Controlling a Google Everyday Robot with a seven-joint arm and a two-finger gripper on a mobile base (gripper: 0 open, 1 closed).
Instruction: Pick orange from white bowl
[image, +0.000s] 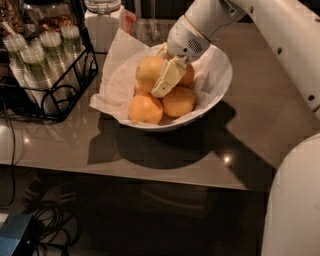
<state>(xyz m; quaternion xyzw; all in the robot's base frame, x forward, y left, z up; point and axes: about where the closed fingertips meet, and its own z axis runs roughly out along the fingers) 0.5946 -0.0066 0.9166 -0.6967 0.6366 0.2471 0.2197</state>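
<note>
The white bowl (221, 89) stands on the grey table, lined with crumpled white paper (117, 75). The orange (148, 71), the largest and palest fruit, lies on top of the pile at the bowl's left middle. My gripper (163, 82) reaches down into the bowl from the upper right and rests against the orange's right side. Two smaller, deeper-orange fruits (145, 109) (178, 101) lie below it at the front. Another fruit (188, 76) is partly hidden behind the gripper.
A black wire rack (60, 107) holding several clear cups stands left of the bowl. A white jar (102, 22) stands behind it. My white arm (280, 35) crosses the upper right. The table's front edge (150, 175) runs below the bowl.
</note>
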